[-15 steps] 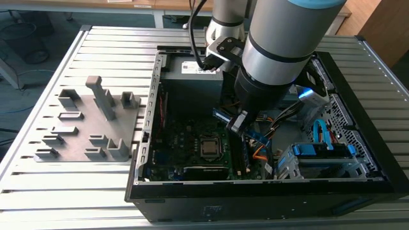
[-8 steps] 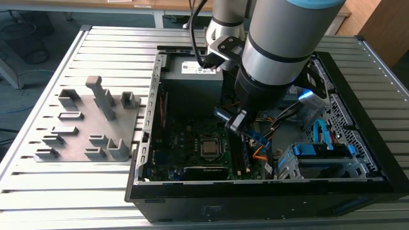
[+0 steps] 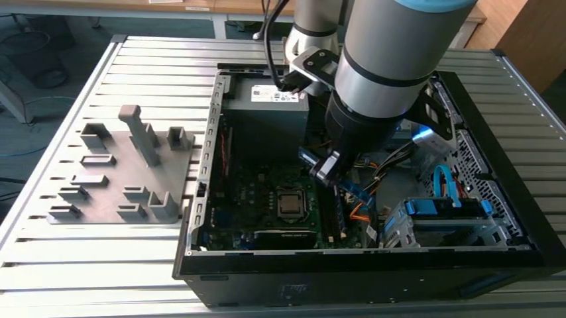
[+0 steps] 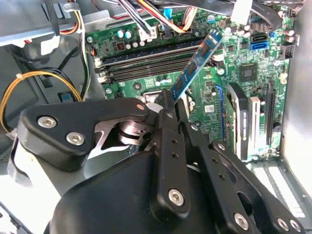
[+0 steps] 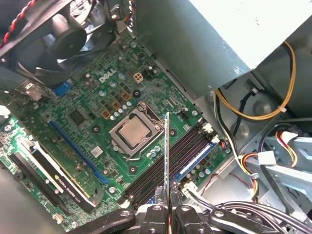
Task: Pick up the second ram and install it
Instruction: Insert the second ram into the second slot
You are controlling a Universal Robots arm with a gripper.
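Note:
My gripper [image 4: 171, 105] is shut on the second ram [image 4: 197, 58], a thin dark strip with a blue label, gripping it near its middle. In the first wrist view the ram [image 5: 167, 146] shows edge-on, rising from between the fingertips of the gripper [image 5: 168, 197]. It hangs tilted above the green motherboard [image 5: 87, 126], over the black memory slots [image 5: 168, 163] and apart from them. In the exterior view the gripper [image 3: 327, 169] is down inside the open computer case [image 3: 372, 265], just above the board.
Beside the slots lie the filled processor socket [image 5: 135, 132] and an expansion card [image 5: 53, 175]. Cable bundles [image 5: 253, 161] and the power supply box [image 3: 265, 106] crowd the case. The grey fixture [image 3: 124, 172] stands on the slatted table to the exterior view's left.

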